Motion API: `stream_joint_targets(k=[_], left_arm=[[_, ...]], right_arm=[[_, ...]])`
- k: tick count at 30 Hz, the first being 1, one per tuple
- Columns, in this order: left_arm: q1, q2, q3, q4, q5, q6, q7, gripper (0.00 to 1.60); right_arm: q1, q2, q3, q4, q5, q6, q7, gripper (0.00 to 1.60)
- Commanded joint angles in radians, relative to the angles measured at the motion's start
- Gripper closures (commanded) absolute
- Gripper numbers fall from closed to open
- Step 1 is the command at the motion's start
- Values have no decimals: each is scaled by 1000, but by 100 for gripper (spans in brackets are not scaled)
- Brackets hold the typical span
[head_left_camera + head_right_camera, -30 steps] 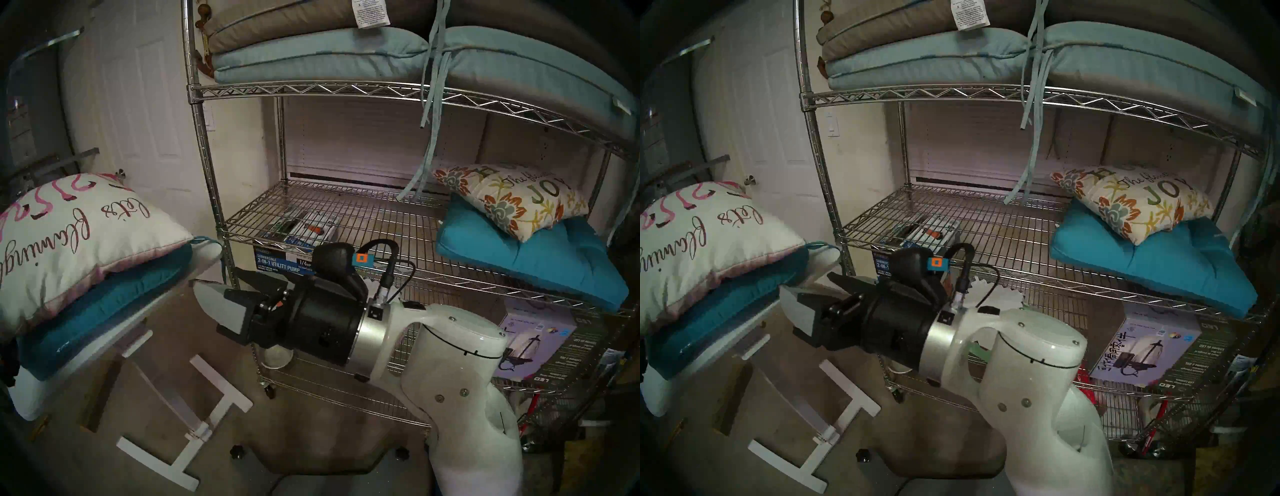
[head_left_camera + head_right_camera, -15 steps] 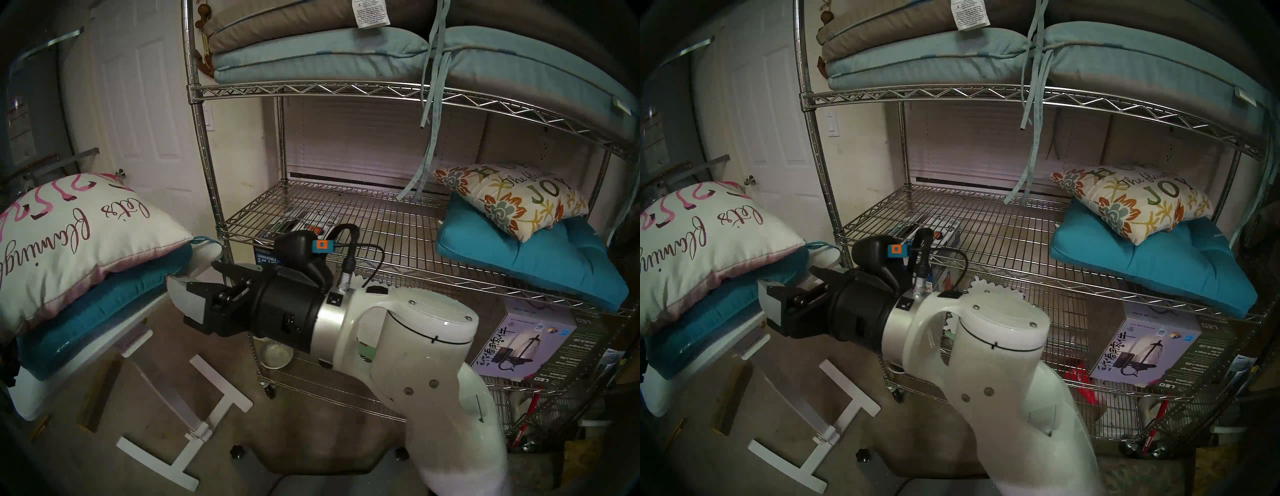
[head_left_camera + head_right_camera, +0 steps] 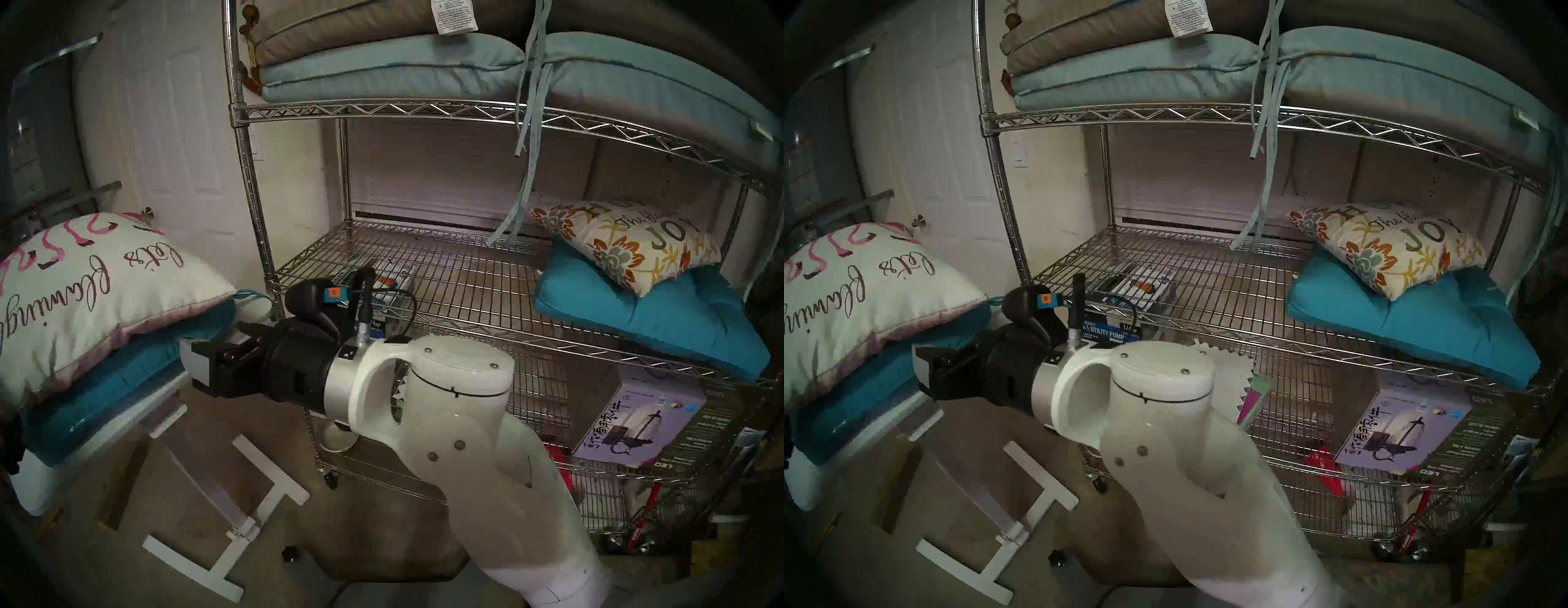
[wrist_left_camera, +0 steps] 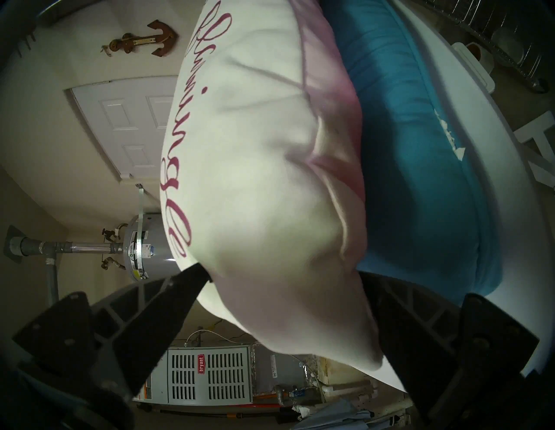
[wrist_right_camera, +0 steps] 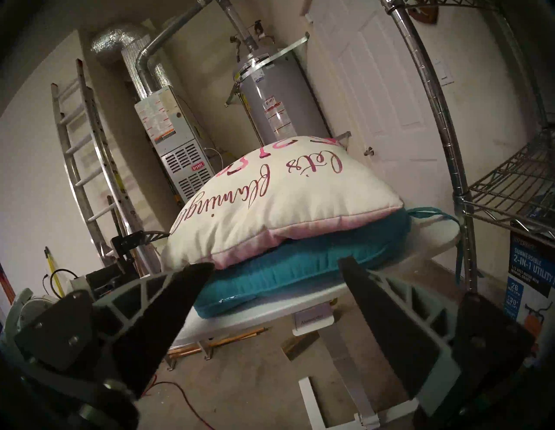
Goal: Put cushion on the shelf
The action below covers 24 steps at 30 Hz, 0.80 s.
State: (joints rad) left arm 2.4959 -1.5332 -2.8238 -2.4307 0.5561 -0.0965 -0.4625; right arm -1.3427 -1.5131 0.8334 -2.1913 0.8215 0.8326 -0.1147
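A white cushion [image 3: 93, 288] with pink script lies on a teal cushion [image 3: 127, 382], both on the small white table [image 3: 106, 437] at the left. The chrome wire shelf [image 3: 382, 111] stands behind and to the right. My right gripper [image 3: 216, 346] is open and points left, level with the teal cushion's near edge. In the right wrist view its fingers frame the teal cushion [image 5: 300, 276] under the white cushion [image 5: 282, 204], apart from both. My left gripper [image 4: 285, 274] is open wide, with a corner of the white cushion [image 4: 264, 180] between its fingers.
On the shelf's middle tier at the right, a floral cushion [image 3: 628, 242] rests on another teal cushion [image 3: 649, 322]. Light blue pads [image 3: 382, 63] fill the top tier and boxes [image 3: 636, 420] the lower one. A water heater [image 5: 270, 99], furnace [image 5: 171, 144] and ladder [image 5: 81, 150] stand behind the table.
My right arm has swung left from in front of the shelf to the table's edge, its gripper staying open. The cushions have not moved.
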Motion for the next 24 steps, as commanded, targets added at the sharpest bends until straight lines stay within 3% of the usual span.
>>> stream_joint_targets(k=[1, 10, 24], left_arm=[[2, -2, -7, -13, -2, -2, -1, 0], [0, -6, -9, -13, -1, -4, -6, 0], [-3, -8, -12, -13, -1, -9, -12, 0]], right_arm=[[119, -79, -55, 36, 26, -27, -63, 0], [201, -137, -112, 109, 65, -56, -168, 0], [264, -217, -169, 329, 241, -156, -282, 0]])
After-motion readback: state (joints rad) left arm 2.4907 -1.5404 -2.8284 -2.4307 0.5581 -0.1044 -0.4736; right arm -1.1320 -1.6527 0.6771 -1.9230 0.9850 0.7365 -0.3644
